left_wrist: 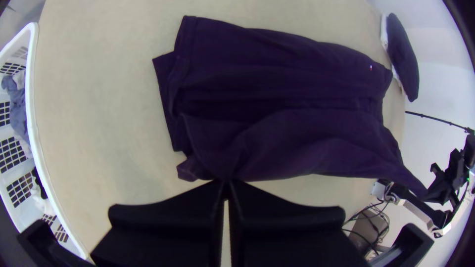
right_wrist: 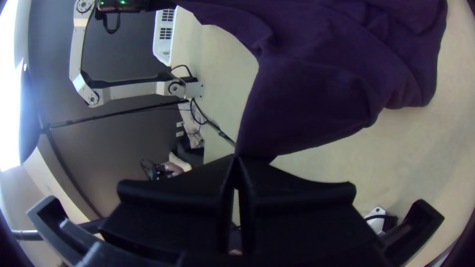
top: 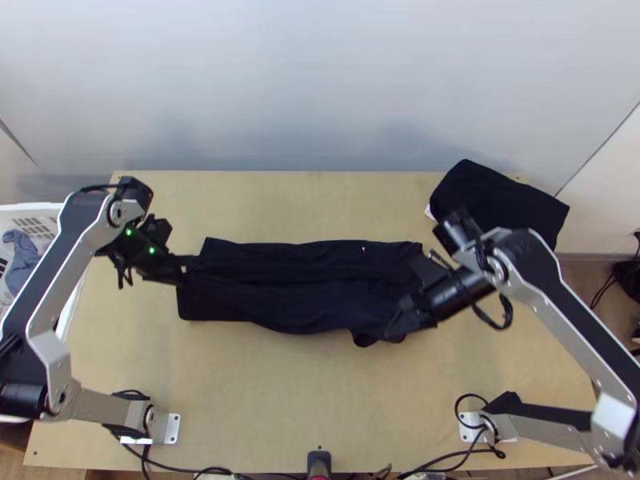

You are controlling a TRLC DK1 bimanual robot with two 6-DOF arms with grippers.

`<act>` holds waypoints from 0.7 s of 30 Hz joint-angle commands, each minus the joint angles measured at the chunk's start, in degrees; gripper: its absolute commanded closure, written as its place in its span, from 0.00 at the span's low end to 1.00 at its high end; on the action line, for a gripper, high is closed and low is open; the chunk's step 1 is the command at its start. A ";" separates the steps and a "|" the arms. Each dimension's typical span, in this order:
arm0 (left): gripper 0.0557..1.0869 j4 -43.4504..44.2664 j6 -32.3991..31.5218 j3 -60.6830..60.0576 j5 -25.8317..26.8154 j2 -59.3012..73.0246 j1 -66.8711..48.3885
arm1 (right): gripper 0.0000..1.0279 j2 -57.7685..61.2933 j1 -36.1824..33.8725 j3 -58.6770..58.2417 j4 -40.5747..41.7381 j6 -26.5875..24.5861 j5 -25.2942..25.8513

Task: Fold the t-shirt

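Found dark t-shirt (top: 304,280) mid-table, laid crosswise as a long folded band. Saw smooth matte knit, lengthwise creases, a tiny pale mark near the far edge. Noted stepped, overlapping layers at the left end, straight-edged; at the right end, a rounded, bunched lobe on the near side.

Had left gripper (top: 181,270) at the band's left end: flat black fingers closed together, edge pinched at the tips. Had right gripper (top: 396,322) at the near right part: fingers also closed, cloth pulled to a narrow point between the tips, broad loose drape behind.

Logged light wooden table (top: 240,400) underneath, flat and plain-grained. Spotted dark bundle (top: 512,204) at the far right corner, soft-looking, rounded corners, pale strip at one edge. Saw white basket (top: 32,210) off the left side, rigid, gridded with slots, crumpled grey-blue cloth (top: 20,264) inside. Saw thin black cables (top: 172,468) looped along the near edge.
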 commanded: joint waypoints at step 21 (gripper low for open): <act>0.96 0.74 -6.38 24.30 5.18 21.66 3.45 | 0.97 32.72 -10.29 35.78 -9.87 -1.63 -6.79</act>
